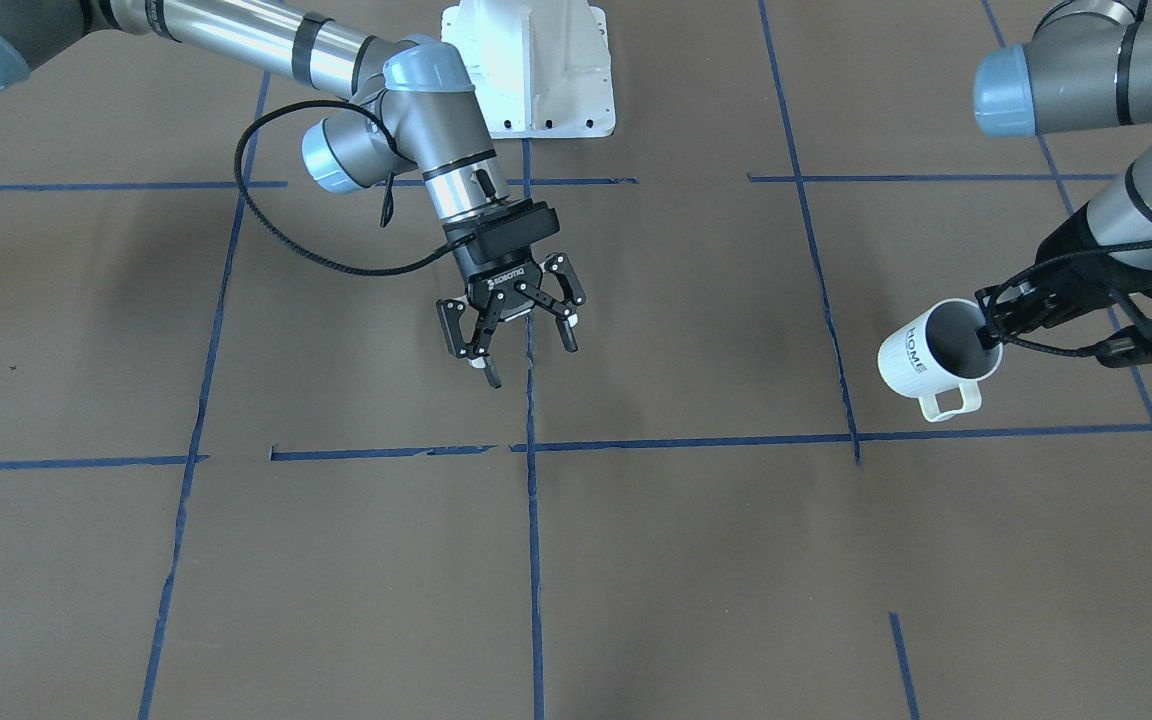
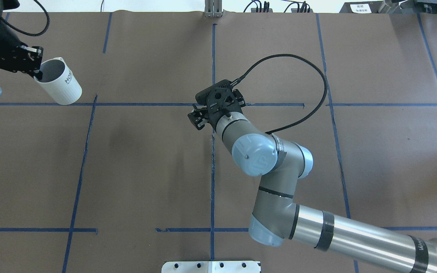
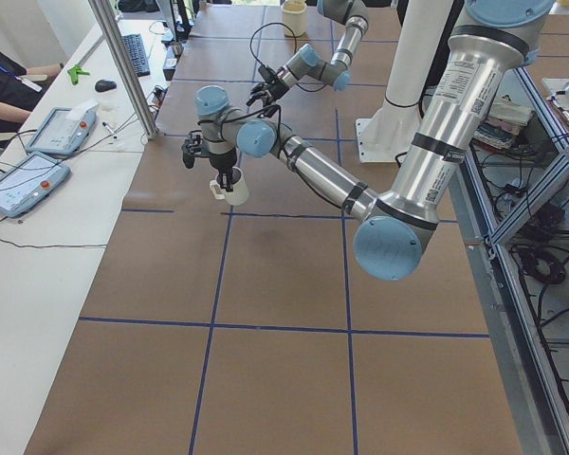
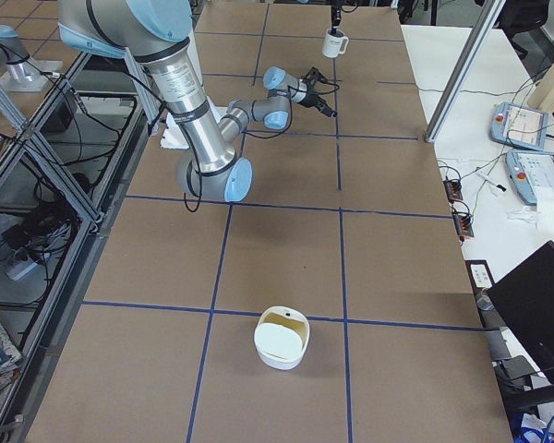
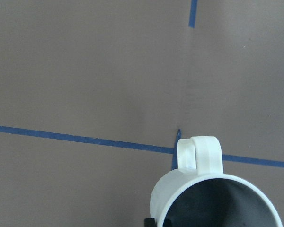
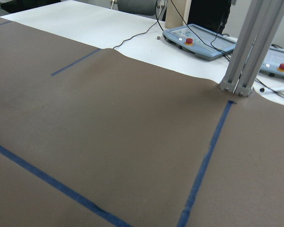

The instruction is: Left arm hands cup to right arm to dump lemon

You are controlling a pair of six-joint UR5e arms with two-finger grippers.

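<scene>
The white ribbed cup point(image 1: 921, 362) lettered "HOME" hangs tilted above the table, handle down, at the robot's far left. My left gripper point(image 1: 986, 328) is shut on its rim, one finger inside the grey interior. In the overhead view the cup point(image 2: 61, 82) sits just right of the left gripper point(image 2: 36, 72). The left wrist view shows the cup's rim and handle point(image 5: 199, 153); no lemon shows inside. My right gripper point(image 1: 530, 362), lettered "ROBOTIQ", is open and empty above the table's middle, well apart from the cup; it also shows in the overhead view point(image 2: 199, 117).
A white bin point(image 4: 282, 337) stands on the table toward the robot's right end. The white robot base point(image 1: 536, 70) is at the table's robot-side edge. An aluminium post point(image 6: 246, 52) and control pendants point(image 6: 199, 42) stand on the operators' side.
</scene>
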